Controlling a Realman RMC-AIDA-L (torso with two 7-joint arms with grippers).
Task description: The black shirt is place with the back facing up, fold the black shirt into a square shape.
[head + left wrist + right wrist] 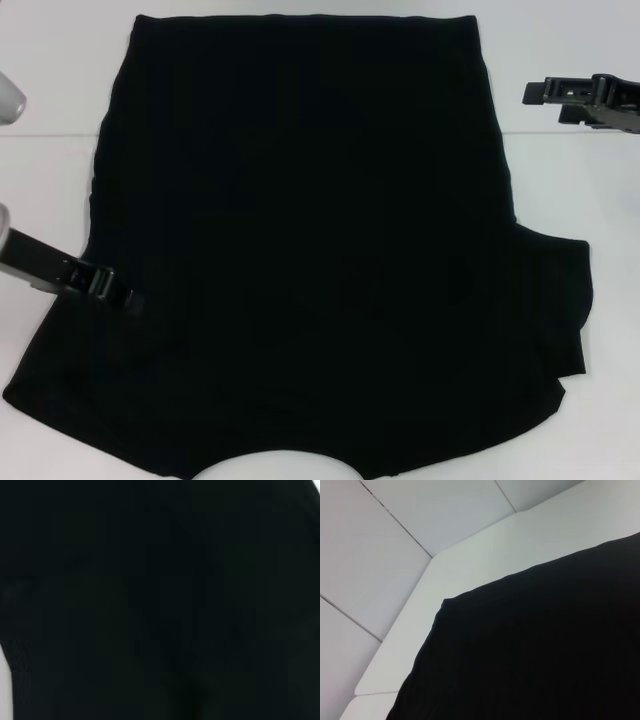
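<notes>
The black shirt (300, 250) lies flat on the white table (560, 180), filling most of the head view. Its long axis runs from near to far: the curved neckline sits at the near edge, toward the robot, and the straight hem lies at the far edge. On the robot's right side a sleeve sticks out sideways near the shoulder; on the left side the cloth edge runs straighter, with no sleeve spread outward. No lettering shows on the upward face.

The left gripper (128, 296) is low at the shirt's left edge, about level with the sleeve area, its tip touching or just over the dark cloth; it is closed, but whether on the fabric cannot be told. Its wrist view is filled almost wholly by black cloth (160, 600).

The right gripper (532, 93) hangs above the table beside the shirt's far right corner, apart from the cloth, holding nothing; its fingers are parted. Its wrist view shows that corner of the shirt (530, 650) against the white table (470, 565).
</notes>
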